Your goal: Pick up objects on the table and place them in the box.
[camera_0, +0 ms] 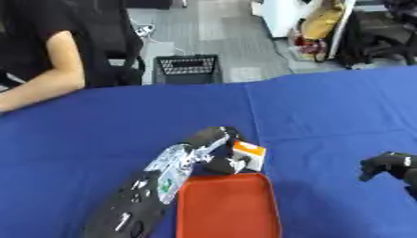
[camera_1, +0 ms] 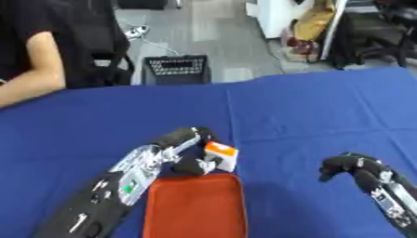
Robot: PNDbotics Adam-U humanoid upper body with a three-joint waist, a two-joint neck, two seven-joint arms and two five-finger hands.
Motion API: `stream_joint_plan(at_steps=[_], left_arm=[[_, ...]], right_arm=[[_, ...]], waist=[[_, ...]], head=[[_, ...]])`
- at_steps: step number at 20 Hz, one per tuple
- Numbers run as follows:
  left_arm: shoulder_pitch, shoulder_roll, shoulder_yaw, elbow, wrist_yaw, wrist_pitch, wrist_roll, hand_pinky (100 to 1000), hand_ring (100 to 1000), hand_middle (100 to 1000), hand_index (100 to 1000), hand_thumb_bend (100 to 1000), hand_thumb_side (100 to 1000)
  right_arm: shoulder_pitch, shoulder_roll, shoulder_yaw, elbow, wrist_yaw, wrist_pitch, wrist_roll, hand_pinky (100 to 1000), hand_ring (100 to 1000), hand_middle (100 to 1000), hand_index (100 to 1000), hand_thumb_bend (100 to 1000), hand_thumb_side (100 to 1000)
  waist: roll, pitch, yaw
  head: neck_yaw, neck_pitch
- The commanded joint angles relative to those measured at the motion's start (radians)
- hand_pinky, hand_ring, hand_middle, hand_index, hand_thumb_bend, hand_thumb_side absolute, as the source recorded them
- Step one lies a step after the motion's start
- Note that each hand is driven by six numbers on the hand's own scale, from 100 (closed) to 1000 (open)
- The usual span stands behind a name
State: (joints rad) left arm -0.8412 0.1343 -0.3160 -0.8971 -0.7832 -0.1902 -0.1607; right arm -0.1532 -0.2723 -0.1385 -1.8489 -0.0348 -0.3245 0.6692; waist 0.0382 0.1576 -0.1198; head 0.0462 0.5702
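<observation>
Blue table (camera_0: 326, 107) — red box (camera_0: 228, 207), small white-orange carton (camera_0: 248, 155) in left hand (camera_0: 218, 139).

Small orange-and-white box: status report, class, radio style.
Left hand shut on small orange-and-white box, at red tray's far edge. Right hand curled, empty. Nothing blocking.

I see a table (camera_0: 326, 107) covered edge to edge in a blue cloth, with a few creases running across it. A shallow red box (camera_0: 228, 207) lies flat on the cloth at the near edge, just beneath the left hand's fingers (camera_0: 213, 135). A small white and orange carton (camera_1: 221, 155) sits at the box's far rim, right beside those fingertips; I cannot tell whether it rests on the cloth.
</observation>
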Motion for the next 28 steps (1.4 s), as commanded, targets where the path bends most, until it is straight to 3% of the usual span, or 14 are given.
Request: stream_joint_plan(at_steps=[1,5,9,13,17,20,24,28], left_arm=[[-0.020,0.004,0.007,-0.011,0.000,0.016,0.026,806,553,595,648,100,352],[-0.016,0.005,0.005,-0.013,-0.003,0.032,0.036,737,479,517,560,100,327],[-0.003,0.028,-0.015,-0.070,0.008,0.034,0.037,739,489,526,571,100,320],[0.041,0.105,-0.046,-0.274,0.074,0.053,0.025,732,495,527,576,100,301],[0.117,0.202,-0.071,-0.558,0.176,0.126,-0.005,730,500,530,582,100,292],[0.167,0.256,-0.087,-0.707,0.214,0.179,-0.048,729,502,530,583,100,290],[0.223,0.297,-0.101,-0.812,0.225,0.218,-0.100,737,505,535,587,100,307],[0.269,0.298,-0.127,-0.808,0.227,0.227,-0.127,762,510,548,598,100,359]], right_arm=[[-0.017,-0.007,-0.001,-0.014,-0.007,0.001,0.003,850,627,659,813,100,954],[-0.017,-0.007,-0.001,-0.013,-0.007,0.001,0.004,850,627,659,813,100,954],[-0.017,-0.007,-0.005,-0.012,-0.005,0.002,0.002,850,627,659,813,100,954],[-0.015,-0.010,-0.010,-0.012,0.000,0.002,-0.003,850,627,659,813,100,954],[-0.012,-0.014,-0.016,-0.011,0.006,0.002,-0.008,850,627,659,813,100,954],[-0.010,-0.017,-0.018,-0.009,0.010,0.000,-0.010,850,627,659,813,100,954],[-0.009,-0.019,-0.019,-0.007,0.013,-0.002,-0.011,850,627,659,813,100,955],[-0.010,-0.019,-0.019,-0.006,0.014,-0.003,-0.011,850,627,659,813,100,954]], waist=[[-0.002,-0.012,0.000],[-0.002,-0.012,0.001],[-0.002,-0.012,0.004],[0.002,-0.011,0.014],[0.005,-0.010,0.029],[0.005,-0.010,0.039],[0.006,-0.010,0.046],[0.005,-0.010,0.046]], head=[[0.010,-0.012],[0.011,-0.012],[0.006,-0.014],[-0.013,-0.018],[-0.035,-0.027],[-0.044,-0.029],[-0.048,-0.029],[-0.048,-0.025]])
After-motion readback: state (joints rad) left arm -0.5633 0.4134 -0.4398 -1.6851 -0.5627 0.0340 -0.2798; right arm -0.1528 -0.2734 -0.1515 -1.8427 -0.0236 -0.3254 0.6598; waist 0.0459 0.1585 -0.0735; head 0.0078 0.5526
